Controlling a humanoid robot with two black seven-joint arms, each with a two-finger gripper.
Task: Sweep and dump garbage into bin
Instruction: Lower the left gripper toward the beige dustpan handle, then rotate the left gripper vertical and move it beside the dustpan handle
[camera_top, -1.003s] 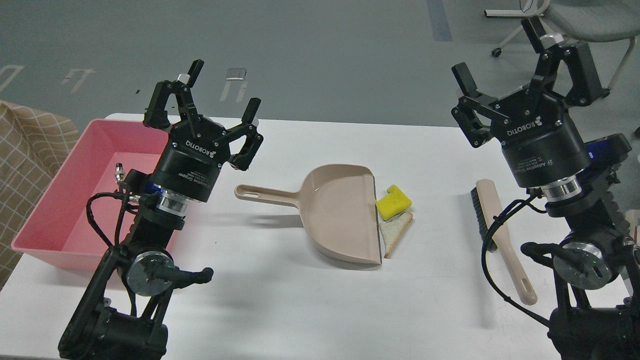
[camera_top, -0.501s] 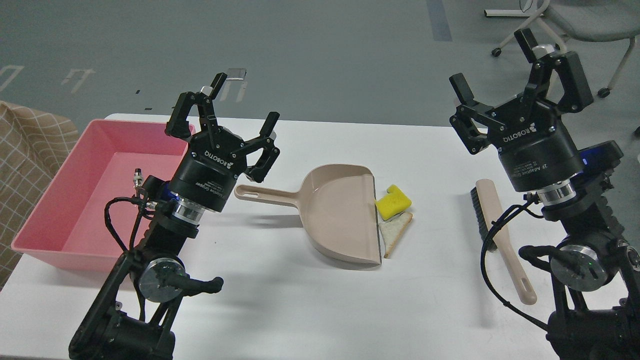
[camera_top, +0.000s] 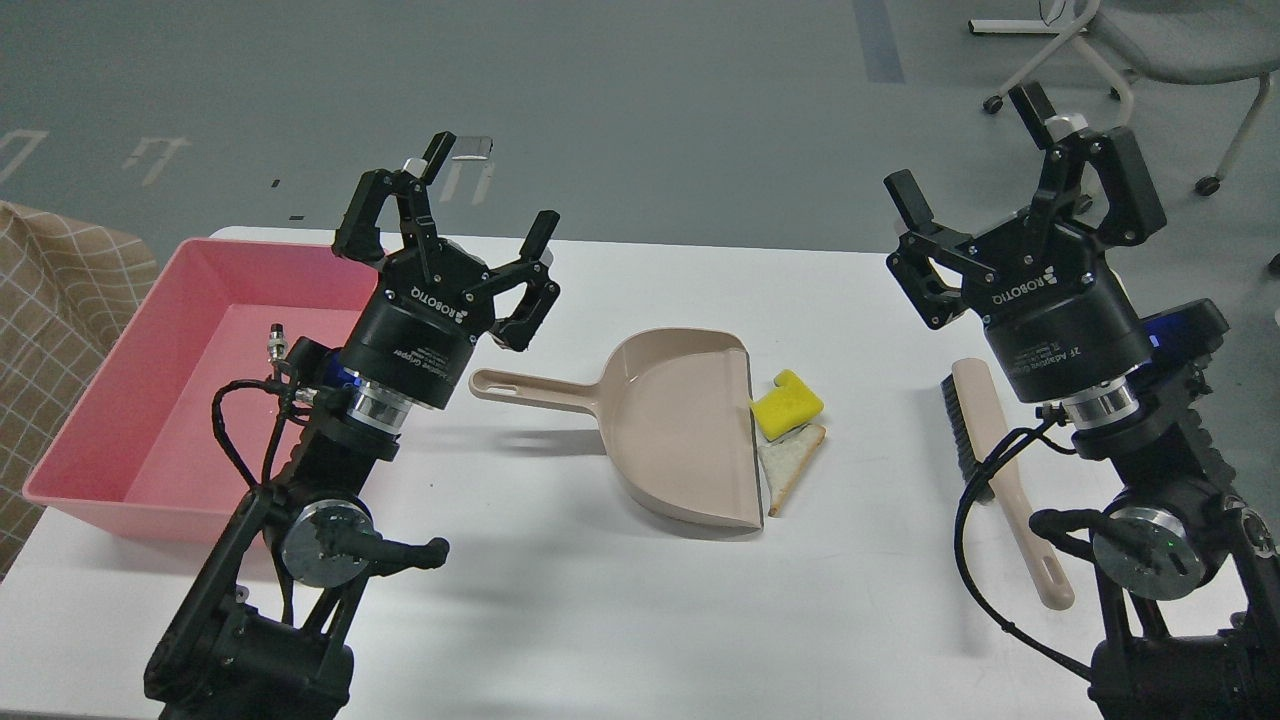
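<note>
The yellow notched sponge block (camera_top: 787, 404) and the triangular white bread slice (camera_top: 790, 465) lie on the white table, touching the open lip of the beige dustpan (camera_top: 688, 425). The dustpan's handle (camera_top: 530, 390) points left. The pink bin (camera_top: 150, 385) stands at the table's left end. My left gripper (camera_top: 492, 192) is open and empty, raised between the bin and the dustpan handle. My right gripper (camera_top: 968, 142) is open and empty, raised above the far end of the beige brush (camera_top: 1000, 470) at the right.
The brush has dark bristles on its left side and lies lengthwise near the table's right edge. A checked beige cloth (camera_top: 50, 300) is left of the bin. An office chair (camera_top: 1150, 40) stands on the grey floor beyond the table.
My left gripper has moved right, away from over the bin toward the dustpan handle. My right gripper has come down slightly. Both stayed open. The garbage, dustpan and brush have not moved.
</note>
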